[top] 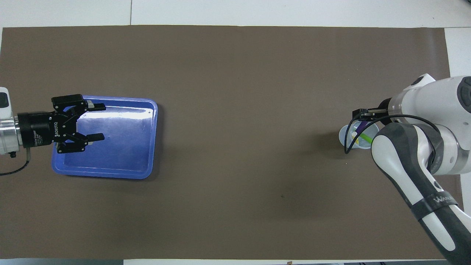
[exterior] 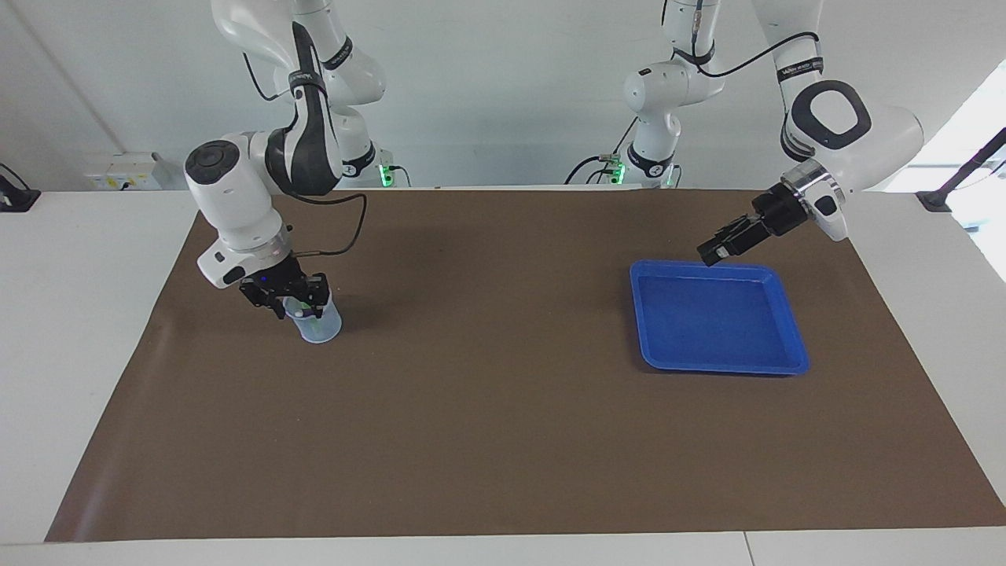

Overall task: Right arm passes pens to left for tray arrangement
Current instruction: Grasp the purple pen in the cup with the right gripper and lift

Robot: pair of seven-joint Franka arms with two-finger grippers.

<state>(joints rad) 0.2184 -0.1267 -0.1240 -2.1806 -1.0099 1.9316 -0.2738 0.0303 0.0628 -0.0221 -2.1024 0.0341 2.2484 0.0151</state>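
Three pens stand in a small translucent cup (exterior: 317, 322) toward the right arm's end of the table: purple (top: 361, 126), yellow (top: 354, 137) and green (top: 365, 138). My right gripper (exterior: 296, 301), with a blue light, is at the cup's mouth with its fingers apart around the pen tops; in the overhead view (top: 365, 117) the arm hides most of it. The blue tray (exterior: 719, 365) lies toward the left arm's end and also shows in the overhead view (top: 121, 154). My left gripper (exterior: 711, 253) is open and empty, held over the tray.
A brown mat (exterior: 487, 409) covers the table between the cup and the tray. White table edges (exterior: 78, 314) border it. A black cable (top: 349, 141) loops from the right wrist beside the cup.
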